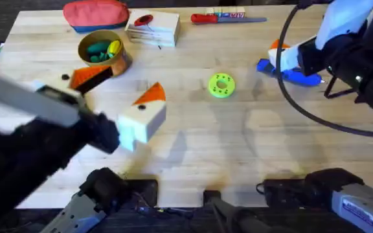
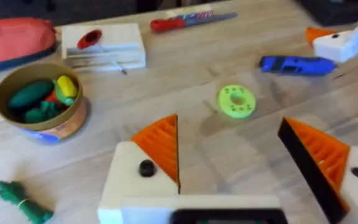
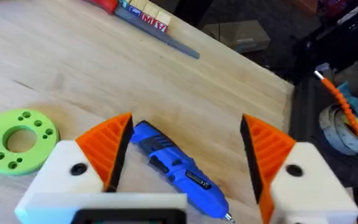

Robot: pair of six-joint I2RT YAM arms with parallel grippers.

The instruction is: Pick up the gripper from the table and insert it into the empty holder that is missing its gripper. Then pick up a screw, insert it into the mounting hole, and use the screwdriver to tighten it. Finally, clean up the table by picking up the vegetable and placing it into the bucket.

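Overhead shows the left gripper (image 1: 118,107) wide open and empty, the bucket (image 1: 100,53) just beyond it. Right gripper (image 3: 185,158) is wide too, straddling the screwdriver (image 3: 179,168). Closing off-centre could roll that screwdriver away; the vegetable (image 2: 22,200) lies beside the left fingers.

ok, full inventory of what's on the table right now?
screwdriver: 1, blue, lying flat at right, between right gripper's fingers
green disc: 1, yellow-green with holes, table centre
bucket: 1, yellow-orange, back left, toy pieces inside
vegetable: 1, dark green, on table near bucket
red pouch: 1, back left edge
white box: 1, red item on top, beside pouch
red-handled flat-bladed tool: 1, back edge
table: 1, light wood
left gripper: white fingers, orange pads, open, empty
right gripper: same build, open, straddling screwdriver
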